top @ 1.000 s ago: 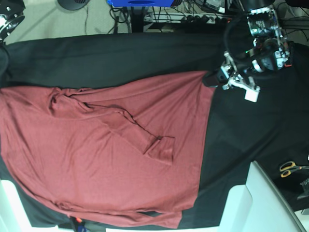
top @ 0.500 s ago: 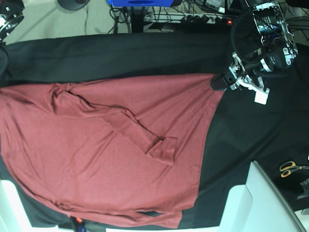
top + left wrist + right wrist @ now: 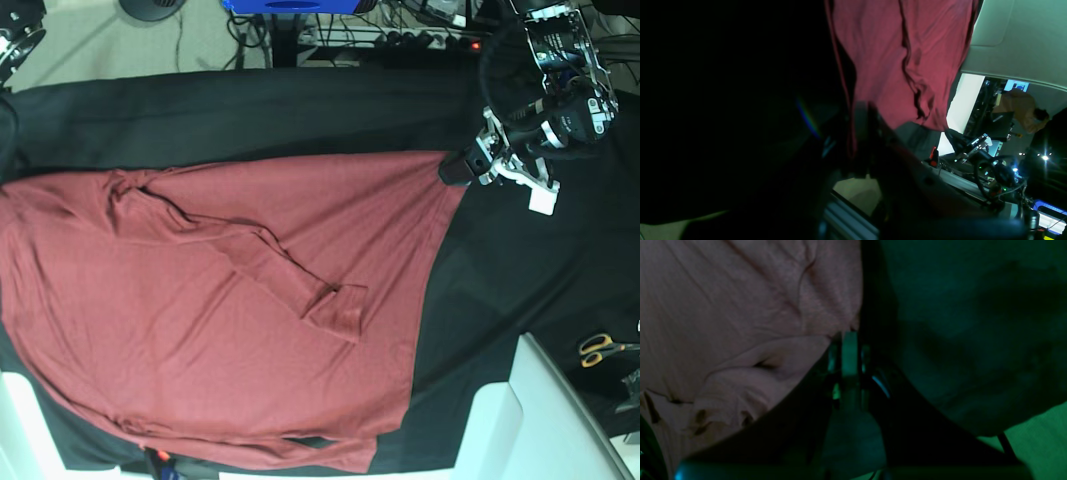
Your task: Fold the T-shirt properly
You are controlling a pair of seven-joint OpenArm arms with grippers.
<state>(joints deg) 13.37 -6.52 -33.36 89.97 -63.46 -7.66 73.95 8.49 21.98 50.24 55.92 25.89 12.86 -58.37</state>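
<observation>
The T-shirt (image 3: pixel 220 330) is a plain brick-red long-sleeved knit, spread nearly flat across the black-covered counter (image 3: pixel 250 120). One sleeve lies folded diagonally over the body, its cuff near the middle. My left fingers (image 3: pixel 452 170) pinch its upper corner, pulling that edge taut.

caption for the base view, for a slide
Left gripper pinches a corner of the red T-shirt spread on the black table cover.

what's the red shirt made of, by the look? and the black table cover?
T-shirt: looks like thin, soft knit, matte; it lies in fine ripples and soft creases, and a faint ribbed texture shows in the right wrist view. Black table cover: woven cloth, probably, matte with no glare, lying in broad, shallow folds; the weave is too dark to make out.
</observation>
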